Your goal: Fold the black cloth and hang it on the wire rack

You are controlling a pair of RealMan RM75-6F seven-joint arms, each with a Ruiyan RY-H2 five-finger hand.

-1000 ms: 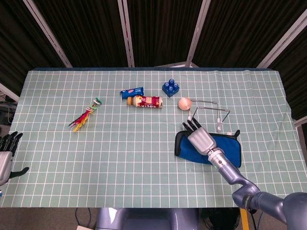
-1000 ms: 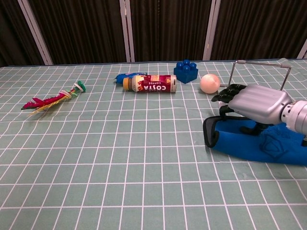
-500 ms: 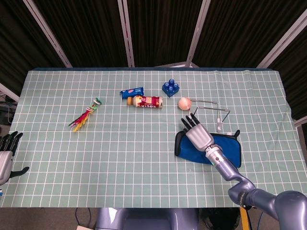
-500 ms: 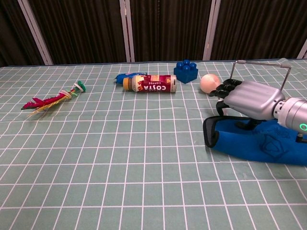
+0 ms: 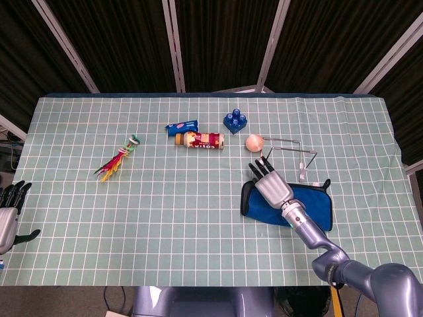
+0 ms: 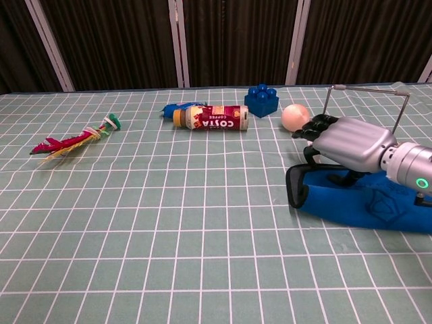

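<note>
Peach ball (image 5: 254, 142) just beside wire rack (image 5: 291, 154), blue brick (image 5: 235, 120) and coffee bottle (image 5: 199, 140) further left. Chest view: right hand (image 6: 344, 142), fingers spread, empty, rests on blue-and-black cloth (image 6: 358, 202) lying flat before rack.

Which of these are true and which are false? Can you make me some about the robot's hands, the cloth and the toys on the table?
1. The cloth already hangs on the wire rack. False: it lies flat on the table, in front of the rack.
2. The right hand is on the cloth, fingers spread. True.
3. The bottle stands upright. False: it lies on its side.
4. The pink ball sits between the blue block and the rack. True.
5. The left hand holds the feather toy. False: it is at the table's edge, holding nothing.
</note>
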